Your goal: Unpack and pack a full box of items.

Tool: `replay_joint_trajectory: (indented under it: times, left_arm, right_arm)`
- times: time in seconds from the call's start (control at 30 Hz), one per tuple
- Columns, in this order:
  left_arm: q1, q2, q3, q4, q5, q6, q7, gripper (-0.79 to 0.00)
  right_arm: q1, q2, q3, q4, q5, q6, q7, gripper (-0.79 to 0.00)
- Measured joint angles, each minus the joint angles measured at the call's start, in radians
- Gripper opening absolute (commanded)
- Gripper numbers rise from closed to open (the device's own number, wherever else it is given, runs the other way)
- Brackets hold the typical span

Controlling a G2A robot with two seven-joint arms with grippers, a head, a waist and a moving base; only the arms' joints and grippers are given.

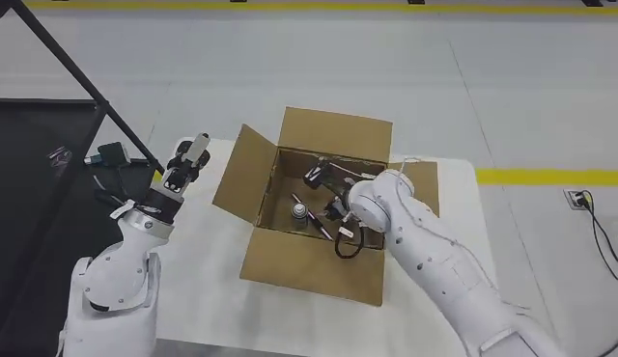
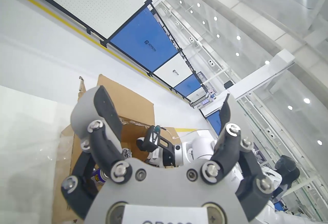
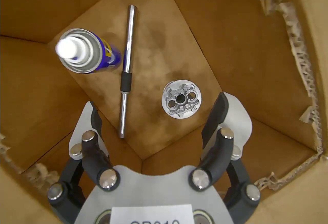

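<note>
On a white table (image 1: 208, 289) standing on a pale workshop floor (image 1: 386, 58) crossed by a yellow line (image 1: 290, 6), the left gripper (image 2: 164, 104) hangs near the left edge, jaws apart. An open cardboard box (image 1: 309, 260) sits mid-table, holding an upright spray can (image 3: 84, 52), a metal rod (image 3: 127, 66) and a toothed disc (image 3: 181, 99). The right gripper (image 3: 156, 107) hangs inside the box, jaws apart.

Box (image 3: 243, 38): matt cardboard, torn edges rough. Inside the box: rod (image 3: 127, 56), polished glossy metal; disc (image 3: 181, 103), dull cast metal; spray can (image 3: 87, 51), glossy.
</note>
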Motion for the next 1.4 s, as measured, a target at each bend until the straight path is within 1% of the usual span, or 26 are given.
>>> replay_joint_trajectory:
  times: [0.1,0.27,0.3,0.33,0.37,0.4,0.47,0.5,0.57,0.6,0.77,0.87,0.97,1.1,1.17,1.27,1.3,1.4]
  left_arm:
    - [0.0,0.0,0.0,0.0,0.0,0.0,0.0,0.0]
    - [0.0,0.0,0.0,0.0,0.0,0.0,0.0,0.0]
    - [0.0,0.0,0.0,0.0,0.0,0.0,0.0,0.0]
    - [0.0,0.0,0.0,0.0,0.0,0.0,0.0,0.0]
    - [0.0,0.0,0.0,0.0,0.0,0.0,0.0,0.0]
    - [0.0,0.0,0.0,0.0,0.0,0.0,0.0,0.0]
    - [0.0,0.0,0.0,0.0,0.0,0.0,0.0,0.0]
    - [0.0,0.0,0.0,0.0,0.0,0.0,0.0,0.0]
    - [0.0,0.0,0.0,0.0,0.0,0.0,0.0,0.0]
    - [0.0,0.0,0.0,0.0,0.0,0.0,0.0,0.0]
    - [0.0,0.0,0.0,0.0,0.0,0.0,0.0,0.0]
    - [0.0,0.0,0.0,0.0,0.0,0.0,0.0,0.0]
    - [0.0,0.0,0.0,0.0,0.0,0.0,0.0,0.0]
    - [0.0,0.0,0.0,0.0,0.0,0.0,0.0,0.0]
    - [0.0,0.0,0.0,0.0,0.0,0.0,0.0,0.0]
    - [0.0,0.0,0.0,0.0,0.0,0.0,0.0,0.0]
    - [0.0,0.0,0.0,0.0,0.0,0.0,0.0,0.0]
    - [0.0,0.0,0.0,0.0,0.0,0.0,0.0,0.0]
  right_arm:
    - [0.048,-0.031,-0.044,0.118,0.003,0.034,-0.018,0.0]
    - [0.093,-0.07,-0.084,0.257,0.015,0.068,-0.07,-0.003]
    - [0.1,-0.079,-0.091,0.285,0.017,0.078,-0.084,-0.129]
    - [0.105,-0.086,-0.094,0.304,0.025,0.081,-0.098,-0.185]
    - [0.109,-0.091,-0.095,0.325,0.032,0.083,-0.113,-0.305]
    - [0.116,-0.097,-0.096,0.352,0.037,0.088,-0.129,-0.397]
    - [0.125,-0.107,-0.099,0.39,0.046,0.092,-0.143,-0.468]
    - [0.13,-0.112,-0.101,0.406,0.051,0.089,-0.147,-0.517]
    - [0.14,-0.122,-0.104,0.442,0.06,0.08,-0.154,-0.646]
    - [0.145,-0.126,-0.105,0.455,0.063,0.079,-0.156,-0.785]
    - [0.169,-0.143,-0.103,0.5,0.079,0.064,-0.187,-0.785]
    - [0.182,-0.142,-0.089,0.495,0.098,0.022,-0.221,-0.785]
    - [0.191,-0.132,-0.074,0.463,0.103,-0.039,-0.24,-0.785]
    - [0.184,-0.102,-0.041,0.37,0.088,-0.098,-0.236,-0.785]
    - [0.166,-0.077,-0.012,0.293,0.07,-0.115,-0.218,-0.785]
    - [0.106,-0.033,0.048,0.126,0.036,-0.117,-0.169,-0.785]
    - [0.078,-0.018,0.072,0.06,0.023,-0.113,-0.149,-0.785]
    - [-0.047,0.035,0.176,-0.203,-0.027,-0.084,-0.072,-0.785]
